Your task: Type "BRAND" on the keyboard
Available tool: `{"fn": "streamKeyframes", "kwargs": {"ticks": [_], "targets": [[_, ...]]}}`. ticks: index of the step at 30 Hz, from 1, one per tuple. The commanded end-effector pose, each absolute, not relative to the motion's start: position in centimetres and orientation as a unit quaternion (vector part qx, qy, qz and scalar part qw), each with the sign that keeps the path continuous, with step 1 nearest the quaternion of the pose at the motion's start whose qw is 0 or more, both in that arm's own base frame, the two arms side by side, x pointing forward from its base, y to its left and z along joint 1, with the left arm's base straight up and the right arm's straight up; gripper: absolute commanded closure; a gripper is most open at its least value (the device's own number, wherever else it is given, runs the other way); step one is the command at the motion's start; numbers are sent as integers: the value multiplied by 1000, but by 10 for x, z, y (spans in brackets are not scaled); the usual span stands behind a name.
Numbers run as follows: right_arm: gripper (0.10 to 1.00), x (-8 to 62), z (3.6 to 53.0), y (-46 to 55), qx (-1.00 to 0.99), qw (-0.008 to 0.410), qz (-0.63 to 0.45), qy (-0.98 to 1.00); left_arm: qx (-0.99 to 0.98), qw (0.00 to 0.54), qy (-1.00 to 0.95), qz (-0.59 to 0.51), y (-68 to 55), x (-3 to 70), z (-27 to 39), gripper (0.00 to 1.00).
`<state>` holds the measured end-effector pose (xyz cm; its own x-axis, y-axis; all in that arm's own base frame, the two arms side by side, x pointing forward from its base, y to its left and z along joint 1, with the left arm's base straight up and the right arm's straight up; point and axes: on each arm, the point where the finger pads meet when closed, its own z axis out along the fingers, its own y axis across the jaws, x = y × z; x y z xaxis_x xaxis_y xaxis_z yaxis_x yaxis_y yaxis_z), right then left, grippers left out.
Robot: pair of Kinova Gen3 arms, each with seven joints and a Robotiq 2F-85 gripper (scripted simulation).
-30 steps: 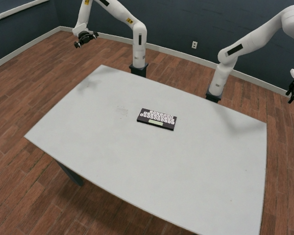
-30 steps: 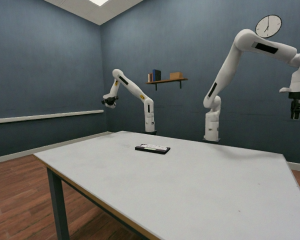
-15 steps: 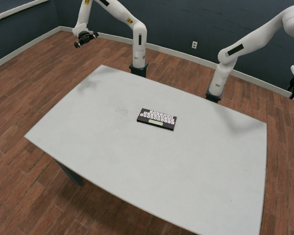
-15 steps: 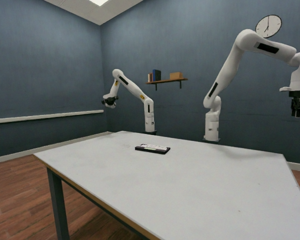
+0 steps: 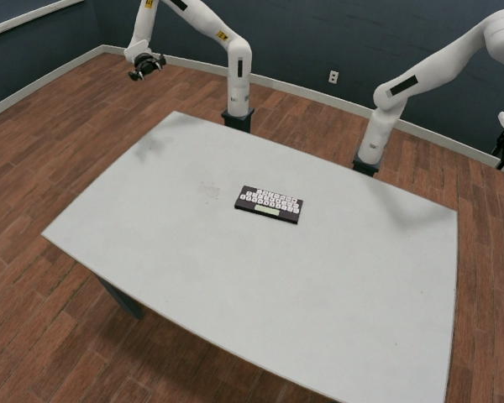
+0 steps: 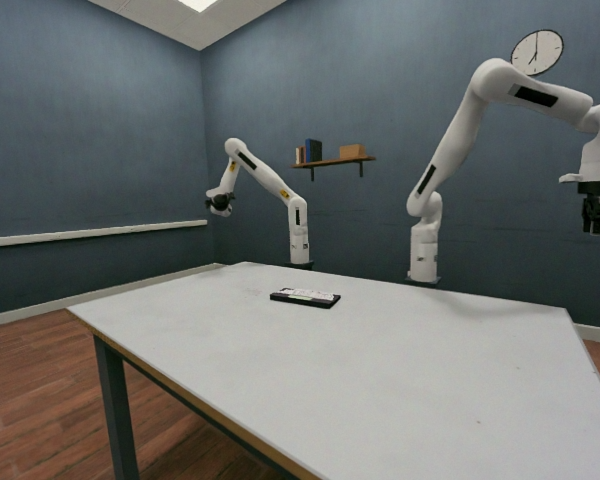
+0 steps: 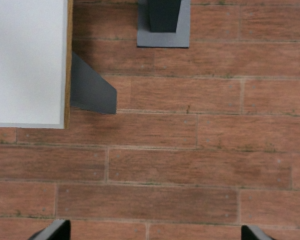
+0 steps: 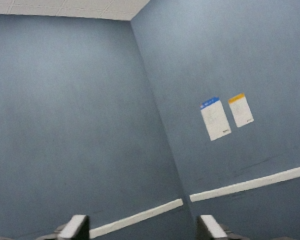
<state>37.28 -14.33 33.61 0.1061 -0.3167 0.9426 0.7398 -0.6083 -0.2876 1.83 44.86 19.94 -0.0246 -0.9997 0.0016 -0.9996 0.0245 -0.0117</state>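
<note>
A small dark keyboard with white keys and a pale green space bar lies flat on the white table. The key letters are too small to read. My left gripper is open and empty, pointing down beyond the table's edge at the right of the top and exterior views, far from the keyboard. My right gripper is partly open and empty, raised at the left of the top and exterior views. Its wrist view faces the walls. Neither gripper touches the keyboard.
The two arm bases stand on dark pedestals behind the table's far edge. A shelf with books and a box hangs on the wall. The left wrist view shows a table corner and the floor.
</note>
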Motion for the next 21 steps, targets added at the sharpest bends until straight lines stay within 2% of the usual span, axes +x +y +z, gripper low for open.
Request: {"fn": "streamKeyframes", "kwargs": {"ticks": [1, 21], "targets": [[1000, 373, 334, -140, -622, 407, -644, -180, -696, 0, 718, 0, 450, 13, 200, 1], [1000, 378, 322, -119, -612, 391, -642, -245, -696, 0, 718, 0, 450, 13, 200, 1]]}}
